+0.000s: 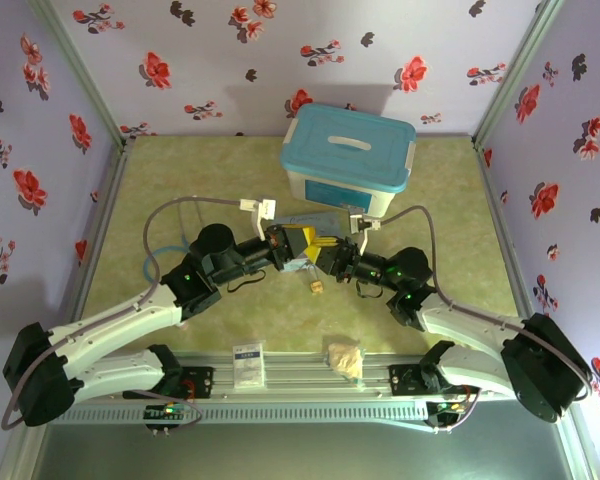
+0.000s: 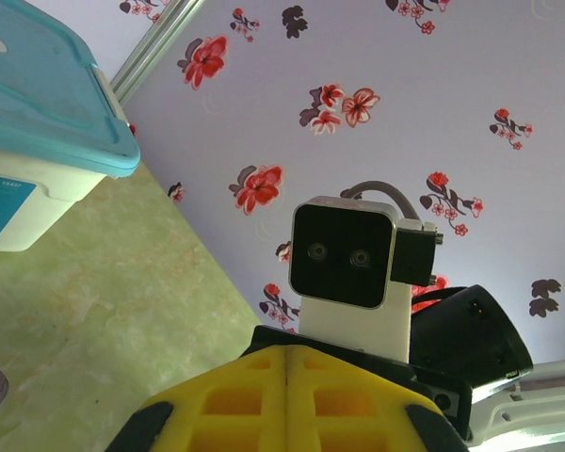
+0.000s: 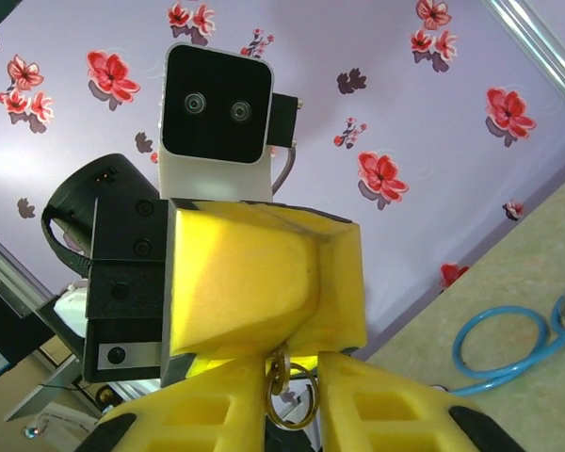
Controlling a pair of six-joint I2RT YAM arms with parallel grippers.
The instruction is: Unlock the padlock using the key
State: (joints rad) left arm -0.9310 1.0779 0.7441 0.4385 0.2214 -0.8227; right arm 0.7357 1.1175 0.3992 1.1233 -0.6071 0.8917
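- Bin (image 1: 348, 160) with the blue lid stands on the table (image 1: 160, 190) just behind my two wrists. A wide swing backward to realign could knock it.
- My left gripper (image 2: 287, 400) has its yellow fingers pressed together, with only a seam between them. I cannot tell what, if anything, is pinched there. If it is the key, so thin a thing could twist or slip out under a push.
- My right gripper (image 3: 292, 410) faces the left one tip to tip, its fingers nearly together with a narrow gap between. A small drift of either arm would make the fingers collide.
- Metal rings (image 3: 293, 394) hang in that gap, and I cannot tell whether my pads clamp them. If loose, they would swing and spoil the alignment.
- The padlock (image 1: 315, 288) shows as a small brass speck just on the near side of the grippers. I cannot tell whether it is resting or dangling. Unsteadied, it would turn away from the key.
- The key itself I cannot pick out. If dropped, it would be hard to find.
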